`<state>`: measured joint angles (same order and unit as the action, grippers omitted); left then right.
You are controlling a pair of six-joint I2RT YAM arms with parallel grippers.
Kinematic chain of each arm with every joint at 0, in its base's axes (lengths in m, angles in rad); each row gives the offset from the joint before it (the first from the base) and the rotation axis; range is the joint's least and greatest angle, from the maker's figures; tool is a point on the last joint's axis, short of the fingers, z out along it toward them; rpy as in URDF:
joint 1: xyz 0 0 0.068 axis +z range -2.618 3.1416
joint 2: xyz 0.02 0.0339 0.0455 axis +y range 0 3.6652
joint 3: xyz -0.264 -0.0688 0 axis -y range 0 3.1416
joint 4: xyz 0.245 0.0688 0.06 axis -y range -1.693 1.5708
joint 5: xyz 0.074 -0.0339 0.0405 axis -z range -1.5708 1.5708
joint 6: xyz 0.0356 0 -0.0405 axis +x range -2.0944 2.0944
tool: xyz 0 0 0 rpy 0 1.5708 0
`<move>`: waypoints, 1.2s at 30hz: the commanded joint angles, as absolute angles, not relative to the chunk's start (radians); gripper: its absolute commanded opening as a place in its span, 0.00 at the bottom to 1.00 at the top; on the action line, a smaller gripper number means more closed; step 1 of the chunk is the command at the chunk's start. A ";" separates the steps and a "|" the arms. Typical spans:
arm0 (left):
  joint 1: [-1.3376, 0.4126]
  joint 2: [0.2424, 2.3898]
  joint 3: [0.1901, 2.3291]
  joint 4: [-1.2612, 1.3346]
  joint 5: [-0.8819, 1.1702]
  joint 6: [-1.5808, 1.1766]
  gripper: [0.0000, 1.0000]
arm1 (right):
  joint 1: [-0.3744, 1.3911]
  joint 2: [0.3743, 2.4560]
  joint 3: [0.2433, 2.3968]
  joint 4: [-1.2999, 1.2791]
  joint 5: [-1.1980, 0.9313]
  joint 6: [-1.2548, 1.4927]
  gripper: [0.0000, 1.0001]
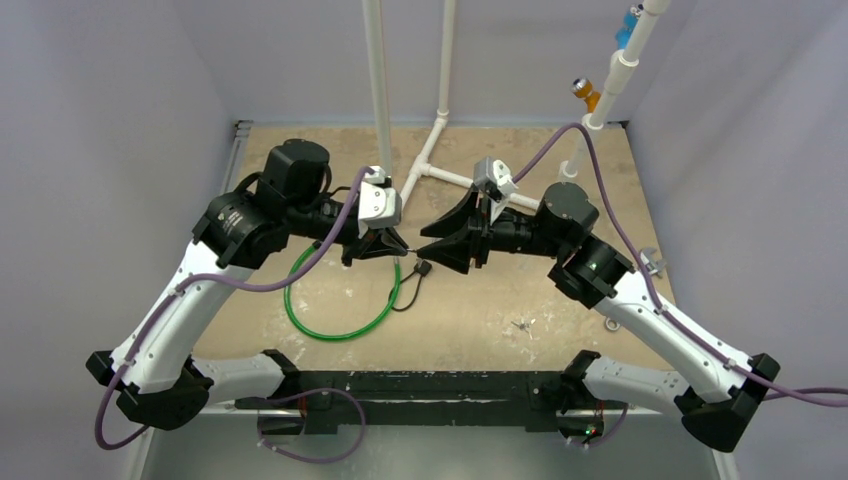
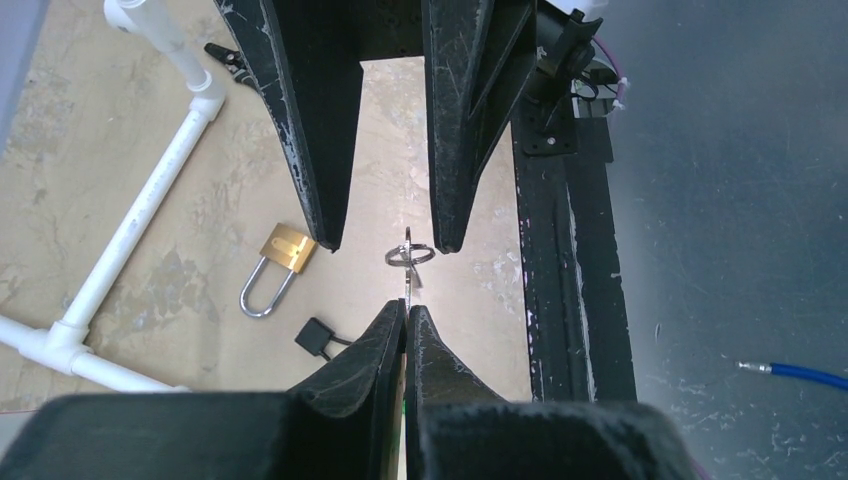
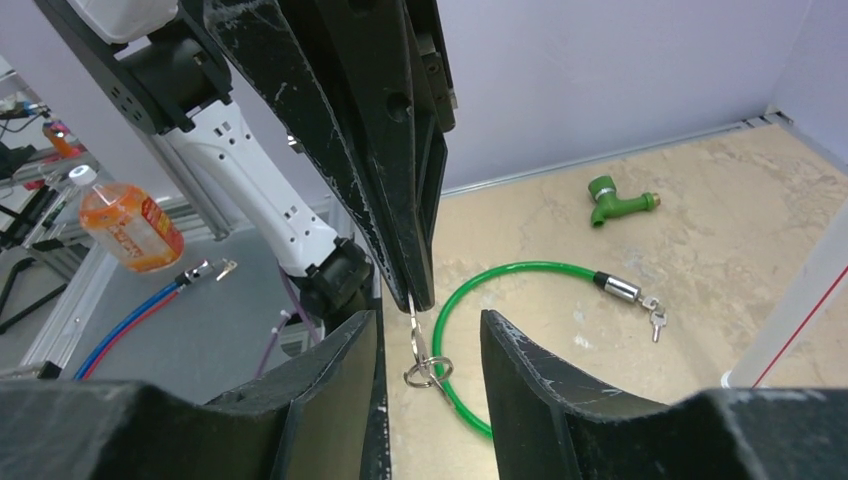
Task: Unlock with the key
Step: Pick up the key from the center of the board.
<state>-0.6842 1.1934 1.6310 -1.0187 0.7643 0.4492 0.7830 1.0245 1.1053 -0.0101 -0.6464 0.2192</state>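
Observation:
My left gripper [image 2: 407,308] is shut on the blade of a small silver key [image 2: 408,286], held above the table. The key ring [image 2: 410,255] hangs past the fingertips. My right gripper [image 3: 430,318] faces it tip to tip and stands open, with the key [image 3: 413,322] and its ring [image 3: 428,372] in the gap and neither finger touching them. In the top view the left gripper [image 1: 399,246] and the right gripper [image 1: 425,241] meet at mid-table. The brass padlock [image 2: 285,250] lies flat on the table below, apart from both grippers.
A green cable lock [image 1: 340,312] with its own keys [image 3: 655,318] loops on the table under the left arm. A black plug on a thin cord [image 2: 313,336] lies by the padlock. A white pipe frame [image 1: 440,150] stands behind. A green fitting [image 3: 620,198] lies apart.

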 commanded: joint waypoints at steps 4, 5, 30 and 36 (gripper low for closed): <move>-0.690 1.178 1.679 -1.004 0.787 0.440 0.00 | 0.778 1.020 1.086 0.016 -0.663 0.189 0.43; -0.689 1.179 1.682 -1.003 0.787 0.440 0.00 | 0.779 1.024 1.084 0.015 -0.667 0.188 0.42; -0.697 1.197 1.683 -0.969 0.804 0.403 0.00 | 0.779 1.060 1.063 0.091 -0.676 0.247 0.00; -0.697 1.197 1.684 -0.959 0.796 0.396 0.00 | 0.780 1.047 1.035 0.113 -0.653 0.238 0.00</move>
<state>-0.6834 1.1984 1.6547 -1.0138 0.7498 0.4171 0.7792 1.0470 1.0607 0.0513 -0.6884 0.2344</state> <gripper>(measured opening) 0.009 0.008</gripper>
